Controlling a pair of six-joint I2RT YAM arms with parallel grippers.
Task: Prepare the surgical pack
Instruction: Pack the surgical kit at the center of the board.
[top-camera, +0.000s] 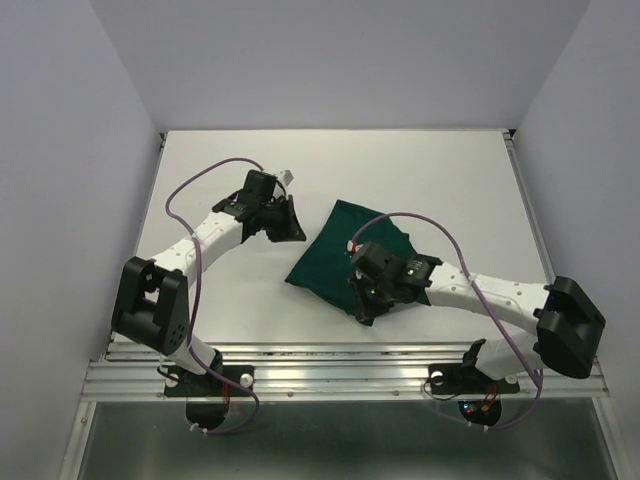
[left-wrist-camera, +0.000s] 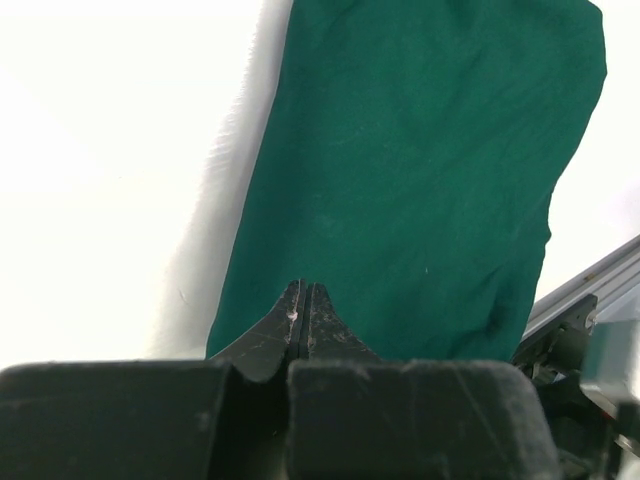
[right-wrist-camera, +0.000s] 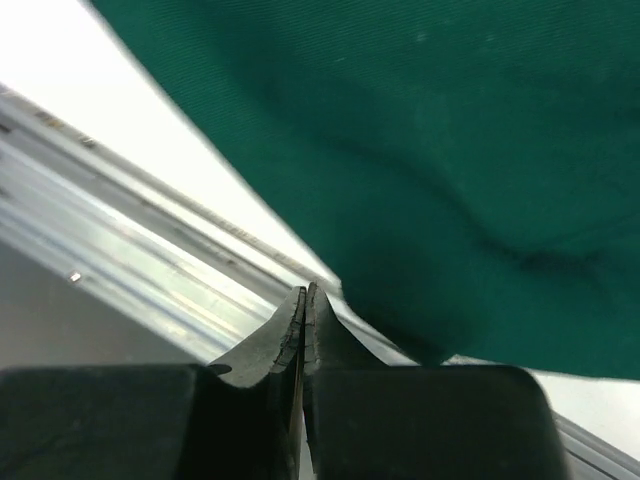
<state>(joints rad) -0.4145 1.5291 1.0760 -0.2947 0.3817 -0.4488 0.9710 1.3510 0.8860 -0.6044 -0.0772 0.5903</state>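
overhead view of a white table (top-camera: 420, 170) with two white robot arms reaching in from the bottom of the frame. a dark green drape (top-camera: 345, 250), folded into a rough, lumpy rectangle, lies tilted at the centre of the frame. no tray, scissors, gauze or packets can be seen; whether they sit inside the folds cannot be told.

the left gripper (top-camera: 292, 228) is just left of the drape's upper left edge. in its wrist view, its fingers (left-wrist-camera: 303, 318) are pressed together with nothing between them, and the drape (left-wrist-camera: 420, 180) fills the frame ahead.

the right gripper (top-camera: 366, 305) is at the drape's lower corner, at centre right. its wrist view shows its fingers (right-wrist-camera: 305, 318) also pressed flat together. the cloth (right-wrist-camera: 450, 150) spreads across the upper right just beyond the tips, and no fabric is visibly caught. the metal rail (right-wrist-camera: 120, 250) at the table's near edge runs along the lower left.

likely risks: with both pincers closed, any advance would probably shove the cloth rather than take hold of it, bunching or opening the fold. a push from the left could slide the bundle toward the rail, which already looks near the lower corner. a corner draped over that edge might pull the bundle off. if loose items are inside, a lift by one corner could spill them.
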